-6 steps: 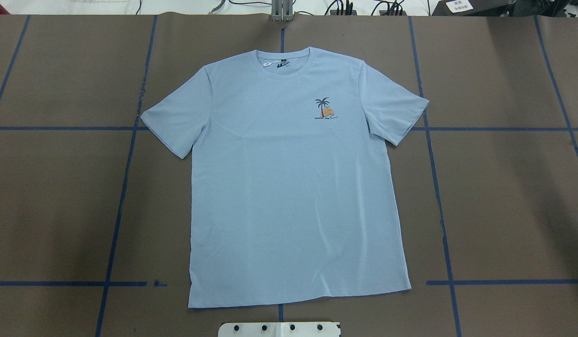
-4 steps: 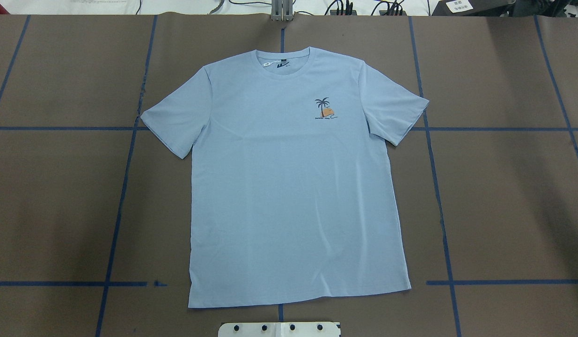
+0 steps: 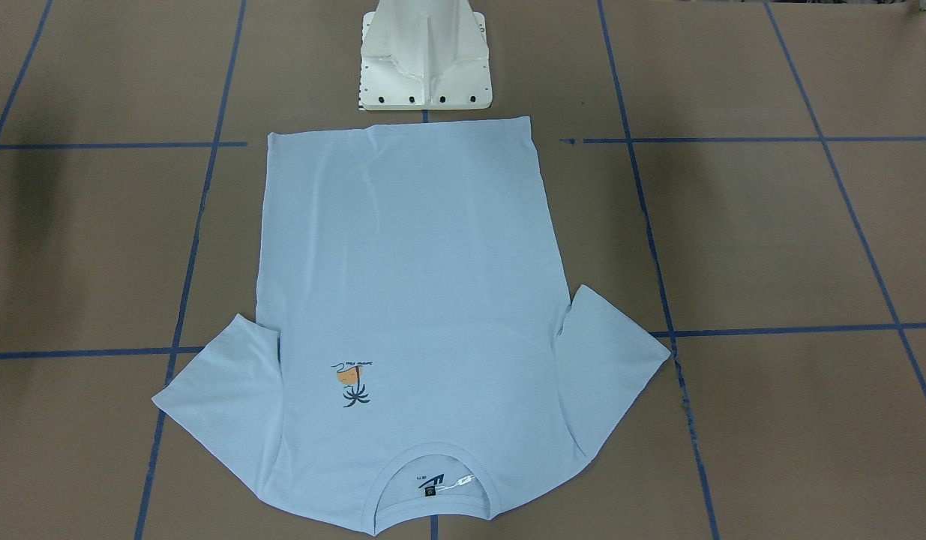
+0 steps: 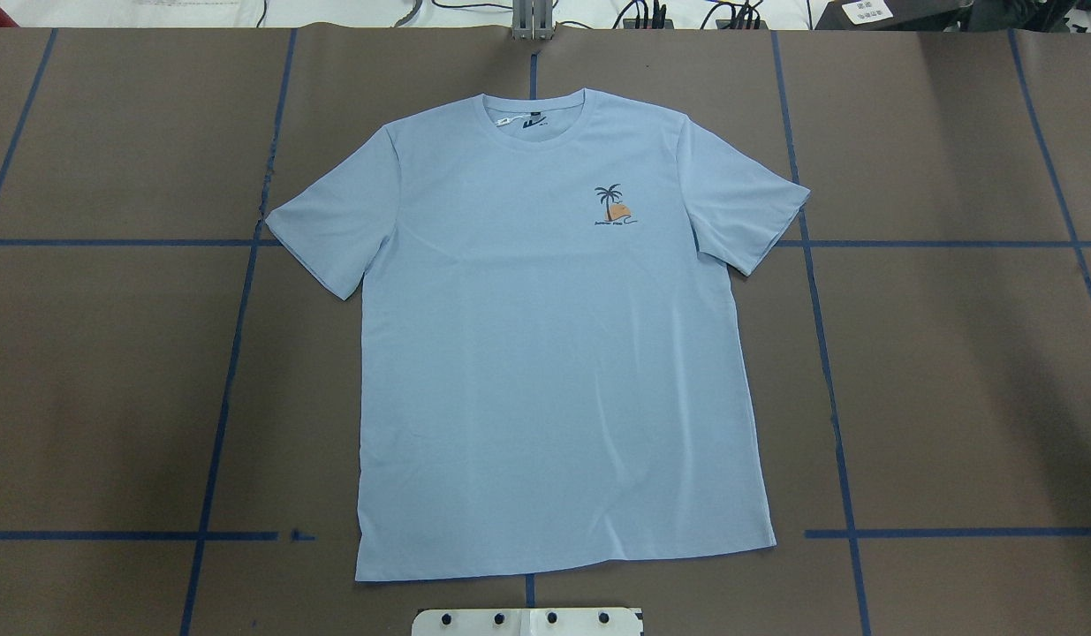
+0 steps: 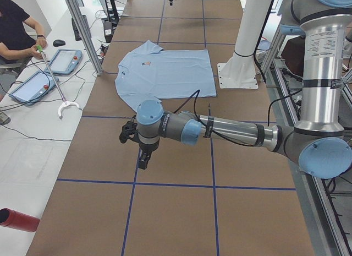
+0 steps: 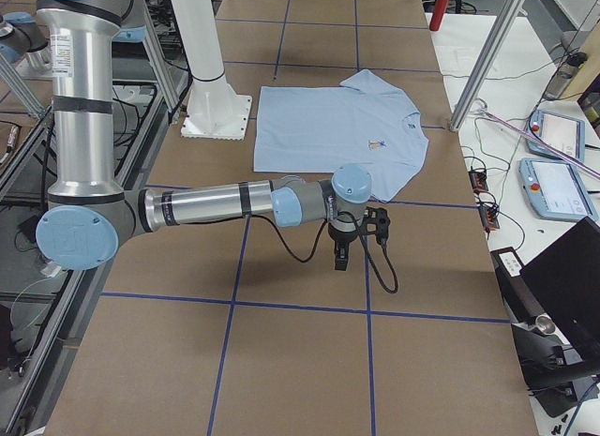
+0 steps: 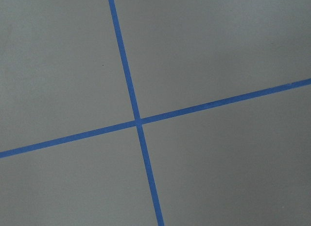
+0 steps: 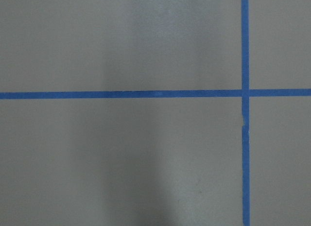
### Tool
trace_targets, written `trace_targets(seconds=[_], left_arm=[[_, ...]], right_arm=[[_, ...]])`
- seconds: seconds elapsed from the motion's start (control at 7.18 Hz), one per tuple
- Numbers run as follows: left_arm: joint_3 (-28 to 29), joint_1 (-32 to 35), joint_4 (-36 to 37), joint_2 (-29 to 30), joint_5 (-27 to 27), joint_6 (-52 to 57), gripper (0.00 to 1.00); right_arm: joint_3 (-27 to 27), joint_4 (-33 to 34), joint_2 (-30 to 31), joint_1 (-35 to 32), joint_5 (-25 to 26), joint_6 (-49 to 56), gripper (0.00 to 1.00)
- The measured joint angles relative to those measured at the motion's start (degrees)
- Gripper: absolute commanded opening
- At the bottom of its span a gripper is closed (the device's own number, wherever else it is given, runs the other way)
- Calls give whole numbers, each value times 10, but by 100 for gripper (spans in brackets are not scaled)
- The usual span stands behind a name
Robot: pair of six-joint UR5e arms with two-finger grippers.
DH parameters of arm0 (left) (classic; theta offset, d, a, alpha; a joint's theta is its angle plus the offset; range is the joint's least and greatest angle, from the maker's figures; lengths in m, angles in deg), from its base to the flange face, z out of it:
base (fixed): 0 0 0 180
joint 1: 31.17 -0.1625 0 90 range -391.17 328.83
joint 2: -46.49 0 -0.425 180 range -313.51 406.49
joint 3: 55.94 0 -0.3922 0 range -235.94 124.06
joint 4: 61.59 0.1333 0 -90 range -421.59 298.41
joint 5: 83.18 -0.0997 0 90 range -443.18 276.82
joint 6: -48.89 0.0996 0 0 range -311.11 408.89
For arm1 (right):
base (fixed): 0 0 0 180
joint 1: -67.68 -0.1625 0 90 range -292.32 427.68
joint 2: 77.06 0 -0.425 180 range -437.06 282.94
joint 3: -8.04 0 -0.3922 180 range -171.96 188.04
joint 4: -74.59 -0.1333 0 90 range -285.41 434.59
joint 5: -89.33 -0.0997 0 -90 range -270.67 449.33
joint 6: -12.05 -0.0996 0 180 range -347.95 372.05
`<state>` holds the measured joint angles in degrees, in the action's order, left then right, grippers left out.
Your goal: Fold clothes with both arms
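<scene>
The light blue T-shirt (image 4: 545, 353) lies flat and spread out, chest print up, collar at the table's far side; it also shows in the front-facing view (image 3: 410, 300). My left arm reaches out over bare table well to the shirt's left, and its gripper (image 5: 144, 157) points down; I cannot tell if it is open. My right arm reaches out over bare table to the shirt's right, and its gripper (image 6: 339, 258) points down; I cannot tell if it is open. Neither touches the shirt (image 5: 165, 74). Both wrist views show only brown table and blue tape lines.
The white pedestal base (image 3: 425, 67) stands just in front of the shirt's hem. A seated operator (image 5: 14, 25) holds a hooked stick beside tablets (image 5: 65, 60) on a side bench. A red cylinder (image 5: 16, 220) lies there. Metal posts (image 6: 487, 52) stand at the table's far edge.
</scene>
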<state>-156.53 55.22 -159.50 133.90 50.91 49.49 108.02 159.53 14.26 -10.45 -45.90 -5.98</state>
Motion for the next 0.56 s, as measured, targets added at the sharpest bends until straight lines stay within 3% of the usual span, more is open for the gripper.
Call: trace_targets(seconds=[0.28, 0.56], left_arm=[[-3, -1, -5, 1, 18, 0, 100], [-6, -2, -7, 2, 28, 0, 100]], right_arm=[[-5, 1, -47, 43, 4, -22, 100], [-41, 0, -146, 106, 34, -156, 99]])
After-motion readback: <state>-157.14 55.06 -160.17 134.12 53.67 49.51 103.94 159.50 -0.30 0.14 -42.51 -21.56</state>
